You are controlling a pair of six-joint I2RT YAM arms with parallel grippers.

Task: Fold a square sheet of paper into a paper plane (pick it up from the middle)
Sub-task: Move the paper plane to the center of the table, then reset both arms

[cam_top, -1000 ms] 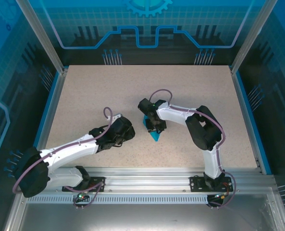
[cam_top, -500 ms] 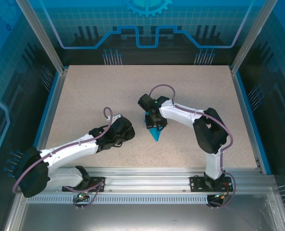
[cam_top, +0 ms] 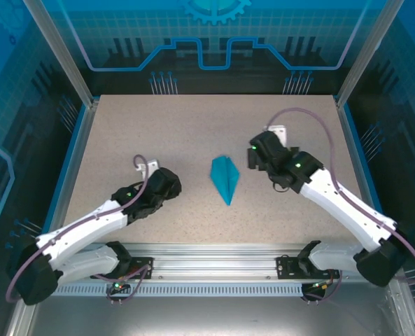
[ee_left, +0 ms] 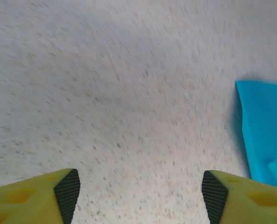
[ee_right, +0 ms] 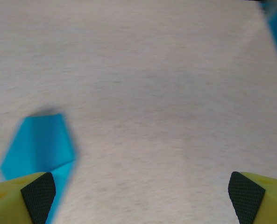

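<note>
Left part of the worktop (cam_top: 123,133), toward the near edge: the left gripper (cam_top: 166,183), aimed at the middle. Hangs released over bare speckled surface, grasping nothing. From the left wrist camera, yellow fingers (ee_left: 31,196) with black pads spread wide at the two bottom corners, nothing but worktop between them. At that frame's right edge, a slice of the teal paper, just past one finger and clear of both.

Middle of the worktop, a little nearer the near edge than the far one: the paper plane (cam_top: 225,179). Lies flat and alone, touched by neither arm. Slim teal kite shape with a centre crease, sharp point toward the near edge, blunter end toward the far edge. Sits between the two grippers, somewhat closer to the right one.

Right part of the worktop, level with the plane's far end and apart from it: the right gripper (cam_top: 257,155). Stands opened wide and empty. From the right wrist camera, yellow fingers (ee_right: 264,196) with black pads at the two bottom corners, a broad stretch of bare worktop between them. At lower left in that view, the paper plane (ee_right: 38,144) again, blurred, its lower part hidden behind the finger there. In the top right corner, a smeared blue streak, too blurred to name.
</note>
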